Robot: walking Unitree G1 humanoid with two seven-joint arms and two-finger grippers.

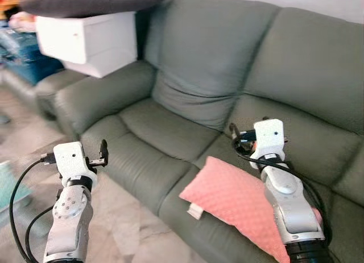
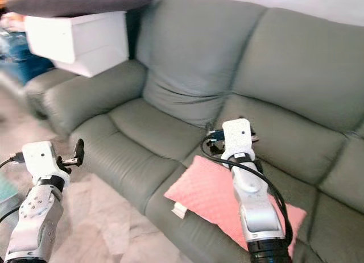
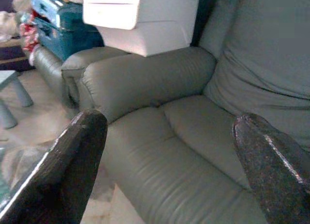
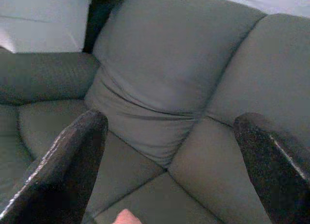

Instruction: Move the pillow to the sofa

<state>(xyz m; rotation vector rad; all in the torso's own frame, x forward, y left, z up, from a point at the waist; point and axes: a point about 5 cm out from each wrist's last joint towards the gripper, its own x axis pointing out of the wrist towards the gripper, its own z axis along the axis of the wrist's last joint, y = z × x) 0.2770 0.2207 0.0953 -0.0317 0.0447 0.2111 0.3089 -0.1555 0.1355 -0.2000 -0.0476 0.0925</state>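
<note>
A pink pillow [image 1: 227, 200] lies flat on the front part of the middle seat of the grey-green sofa [image 1: 165, 132], one corner hanging over the seat's front edge. My right gripper [image 1: 238, 137] hovers just above the pillow's back edge, open and empty, pointing at the sofa's backrest; a pink tip of the pillow [image 4: 127, 217] peeks in below it. My left gripper [image 1: 102, 155] is open and empty too, held over the floor in front of the sofa's left seat.
A white cabinet [image 1: 91, 38] with a dark cushion [image 1: 85, 1] on top stands on the sofa's left armrest [image 1: 102, 92]. A blue bin [image 3: 63, 30] and a second armchair [image 1: 45, 87] sit further left. Pale floor [image 1: 131, 229] lies before the sofa.
</note>
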